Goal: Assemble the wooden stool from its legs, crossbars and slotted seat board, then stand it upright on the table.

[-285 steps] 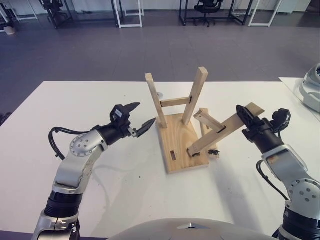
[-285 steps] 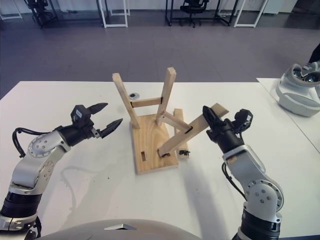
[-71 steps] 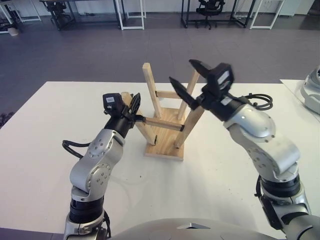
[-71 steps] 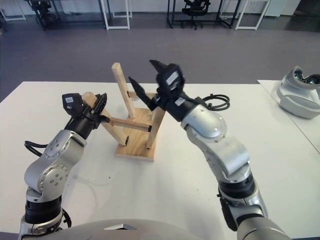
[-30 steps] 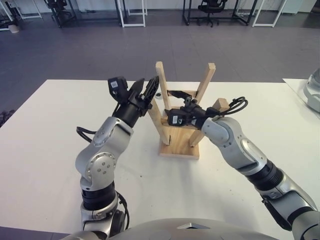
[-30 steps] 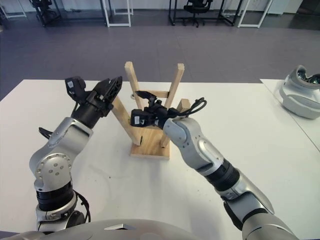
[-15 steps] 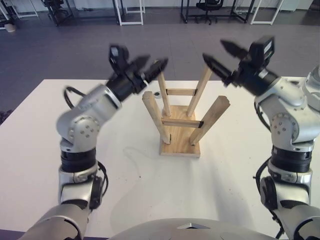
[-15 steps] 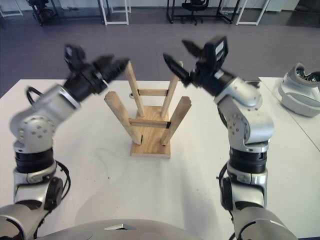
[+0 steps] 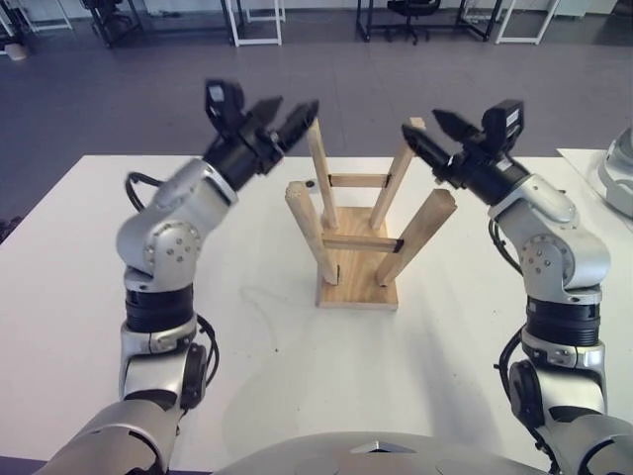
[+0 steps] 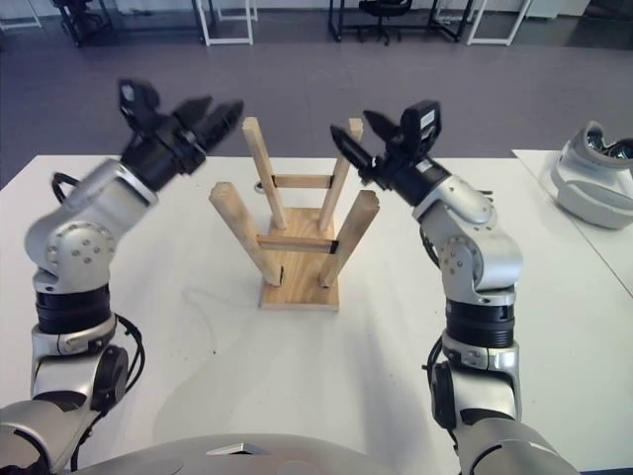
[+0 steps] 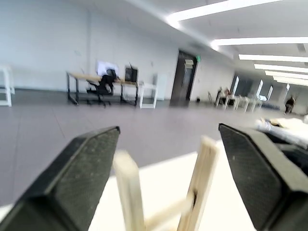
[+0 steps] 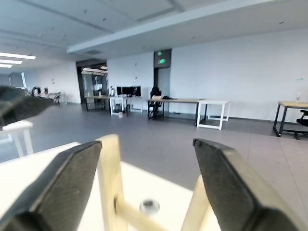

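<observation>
Stool [image 9: 356, 242]: upside down on the table [image 9: 79, 297], about midway between the left and right edges and a little nearer the far edge.
Seat board [image 9: 356, 294]: flat on the table, underneath everything else.
Legs: four, all standing up out of the board and splaying outward. The near left leg [image 9: 310, 233] and near right leg [image 9: 420, 236] lean apart; the far left leg [image 9: 322, 173] and far right leg [image 9: 396, 178] rise behind them.
Crossbars: one [image 9: 358, 181] joins the far pair at about mid-height, and another [image 9: 358, 242] joins the near pair at about mid-height.
Left gripper [image 9: 295, 107]: raised well above the table, left of the stool. Its fingers are spread wide with nothing between them, and their tips point at the top of the far left leg, near it but apart.
Right gripper [image 9: 422, 123]: raised on the stool's right, fingers wide apart and holding nothing. Its lower fingertip is at the top of the far right leg; whether they touch cannot be told.
Round part [image 10: 259, 181]: small, on the table just behind the stool.
Helmet [image 9: 618, 173]: white, on a second table off the right edge.
Room: grey floor with desks and a chair [image 9: 410, 12] behind.
</observation>
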`<action>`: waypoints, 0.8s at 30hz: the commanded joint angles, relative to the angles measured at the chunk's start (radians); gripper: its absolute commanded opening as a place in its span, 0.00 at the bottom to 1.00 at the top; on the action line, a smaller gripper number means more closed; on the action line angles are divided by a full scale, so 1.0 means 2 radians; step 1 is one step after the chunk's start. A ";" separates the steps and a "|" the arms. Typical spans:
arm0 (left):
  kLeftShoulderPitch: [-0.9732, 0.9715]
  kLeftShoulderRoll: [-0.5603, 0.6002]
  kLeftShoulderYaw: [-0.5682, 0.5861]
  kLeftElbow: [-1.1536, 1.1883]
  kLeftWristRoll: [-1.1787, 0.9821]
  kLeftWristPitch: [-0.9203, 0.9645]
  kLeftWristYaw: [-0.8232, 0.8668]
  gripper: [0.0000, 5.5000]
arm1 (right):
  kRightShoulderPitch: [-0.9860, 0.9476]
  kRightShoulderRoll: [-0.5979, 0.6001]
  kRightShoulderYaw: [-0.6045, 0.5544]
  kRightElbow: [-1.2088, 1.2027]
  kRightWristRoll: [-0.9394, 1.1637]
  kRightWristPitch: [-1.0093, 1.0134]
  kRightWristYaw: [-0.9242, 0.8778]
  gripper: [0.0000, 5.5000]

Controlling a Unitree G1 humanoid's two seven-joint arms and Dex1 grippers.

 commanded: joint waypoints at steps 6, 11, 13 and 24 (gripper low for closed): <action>0.070 0.038 -0.077 0.047 0.033 0.005 -0.113 0.69 | 0.048 -0.024 -0.017 -0.011 0.106 0.079 0.024 0.65; 0.059 -0.035 -0.256 0.188 0.196 -0.096 -0.145 0.69 | 0.096 0.005 0.068 0.053 0.023 0.062 -0.006 0.65; 0.047 -0.026 -0.232 0.187 0.200 -0.108 -0.143 0.69 | 0.087 0.008 0.057 0.049 0.026 0.051 -0.010 0.65; 0.011 0.042 -0.016 0.028 0.068 -0.071 -0.134 0.69 | 0.040 -0.043 -0.010 0.089 0.018 -0.015 0.009 0.65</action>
